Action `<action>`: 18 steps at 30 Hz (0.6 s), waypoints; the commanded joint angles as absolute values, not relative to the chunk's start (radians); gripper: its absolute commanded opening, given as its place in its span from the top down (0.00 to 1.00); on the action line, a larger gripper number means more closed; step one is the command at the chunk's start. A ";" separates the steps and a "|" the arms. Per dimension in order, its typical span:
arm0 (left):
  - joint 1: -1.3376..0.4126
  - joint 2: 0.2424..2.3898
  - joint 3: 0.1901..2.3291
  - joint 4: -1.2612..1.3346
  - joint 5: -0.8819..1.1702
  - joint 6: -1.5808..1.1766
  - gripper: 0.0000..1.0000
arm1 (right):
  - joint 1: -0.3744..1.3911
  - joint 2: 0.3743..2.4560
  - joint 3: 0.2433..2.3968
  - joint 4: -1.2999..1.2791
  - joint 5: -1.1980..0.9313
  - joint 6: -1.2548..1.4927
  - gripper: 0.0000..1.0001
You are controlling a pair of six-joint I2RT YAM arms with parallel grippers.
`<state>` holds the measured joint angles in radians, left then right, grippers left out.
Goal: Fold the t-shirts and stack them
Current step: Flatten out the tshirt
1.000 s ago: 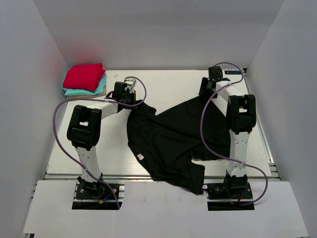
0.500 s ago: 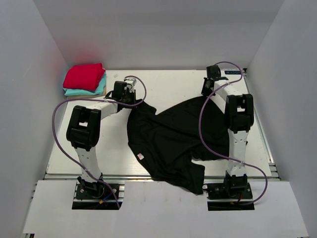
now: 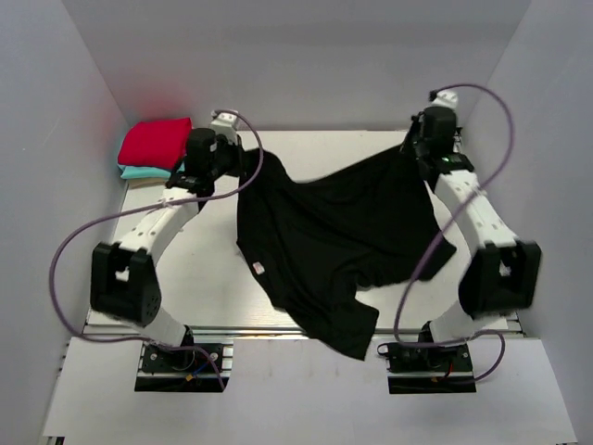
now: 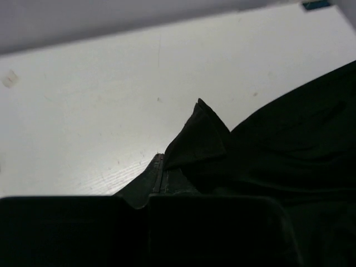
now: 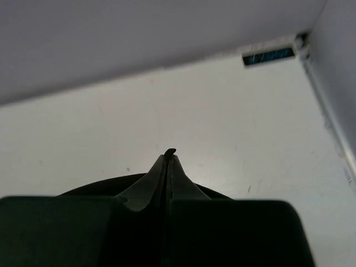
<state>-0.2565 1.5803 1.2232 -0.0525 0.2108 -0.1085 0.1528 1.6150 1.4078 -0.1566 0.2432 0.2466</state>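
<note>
at the far left of the table (image 3: 315,148), seen from above: left gripper (image 3: 243,159) pinched shut on one top corner of the black t-shirt (image 3: 334,232). across at the far right, right gripper (image 3: 419,156) clamped shut on the opposite top corner. between the two pairs of fingers, upper edge of the cloth held up and sagging in the middle. below the fingers, rest of the shirt spread crumpled toward the near side, lowest flap lying past the table's near edge. just left of the left fingers, red t-shirt (image 3: 153,141) folded small and lying on top of the teal t-shirt (image 3: 141,172), both well apart from the right fingers.

from the left wrist: left gripper (image 4: 160,167) closed with no gap between the fingers. a peaked ridge of the black t-shirt (image 4: 278,150) rising just past the tips and to their right, the cloth spreading away on that side. ahead and to the left of the fingers, bare table (image 4: 100,94).

from the right wrist: right gripper (image 5: 168,166) pressed together, a thin curl of black cloth poking out at the very tip. a dark arc of shirt just beneath the fingers on both sides. ahead of them, bare table (image 5: 222,122); far ahead and to the right, a small blue label (image 5: 268,55) at the table's edge.
</note>
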 commanded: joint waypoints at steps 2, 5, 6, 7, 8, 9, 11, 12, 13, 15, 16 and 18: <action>-0.255 1.322 1.220 -0.038 0.210 -0.072 1.00 | 0.149 1.378 1.335 0.043 0.327 0.186 1.00; -0.255 1.205 1.198 -0.028 0.152 -0.072 1.00 | 0.146 1.269 1.379 0.002 0.345 0.163 1.00; -0.255 1.130 1.198 -0.040 0.129 -0.072 1.00 | 0.147 1.218 1.388 0.002 0.356 0.157 1.00; -0.255 1.093 1.198 -0.049 0.076 -0.072 1.00 | 0.147 1.207 1.411 -0.036 0.370 0.149 1.00; -0.255 1.059 1.198 -0.049 0.051 -0.063 1.00 | 0.147 1.191 1.429 -0.054 0.389 0.131 1.00; -0.255 0.998 1.198 -0.070 -0.012 -0.063 1.00 | 0.146 1.149 1.440 -0.072 0.409 0.129 1.00; -0.255 0.945 1.198 -0.092 -0.061 -0.063 1.00 | 0.147 1.106 1.473 -0.090 0.425 0.109 1.00; -0.255 0.922 1.222 -0.092 -0.083 -0.049 1.00 | 0.147 1.080 1.477 -0.100 0.431 0.107 1.00; -0.255 0.901 1.232 -0.115 -0.131 -0.049 1.00 | 0.149 1.066 1.489 -0.104 0.430 0.106 1.00; -0.255 0.842 1.252 -0.124 -0.144 -0.049 1.00 | 0.147 1.014 1.512 -0.132 0.416 0.106 1.00; -0.255 0.824 1.267 -0.124 -0.155 -0.049 1.00 | 0.147 1.002 1.531 -0.143 0.408 0.104 1.00; -0.255 0.773 1.301 -0.135 -0.155 -0.034 1.00 | 0.149 0.962 1.583 -0.199 0.388 0.106 1.00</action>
